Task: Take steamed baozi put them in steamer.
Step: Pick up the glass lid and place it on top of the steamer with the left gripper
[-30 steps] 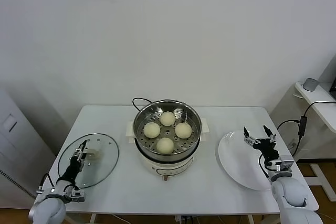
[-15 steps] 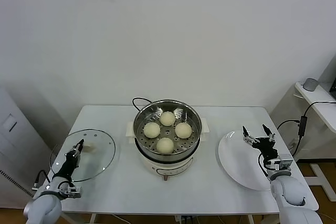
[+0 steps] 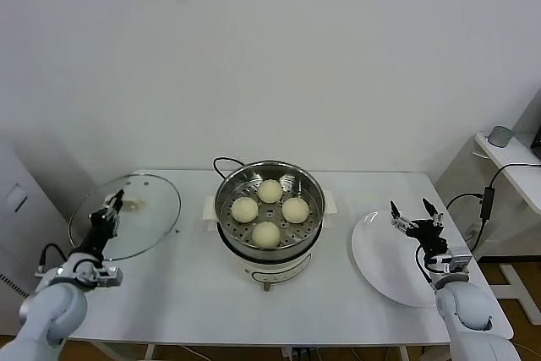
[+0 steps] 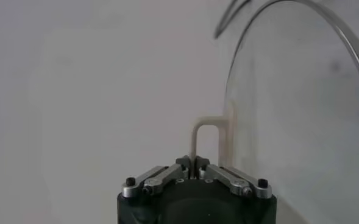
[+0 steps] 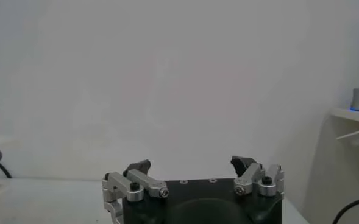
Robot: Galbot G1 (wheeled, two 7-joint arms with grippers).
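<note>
Baozi (image 3: 266, 233), all four, already sit on the perforated tray inside the steamer (image 3: 270, 213) at mid-tabletop. My left gripper (image 3: 108, 209) has its jaws clamped on the pale handle (image 4: 207, 135) of the glass lid (image 3: 127, 216), lifted and tilted at the tabletop's nine o'clock edge, so the open pot lies toward three o'clock from it. I judge the coming move is carrying that lid across; the lid's far rim is probably clear of the steamer, though I can't be sure. My right gripper (image 3: 417, 226) hovers, jaws spread wide and empty, over the bare white plate (image 3: 380, 264). White tabletop (image 3: 338, 302), plain wall behind.
</note>
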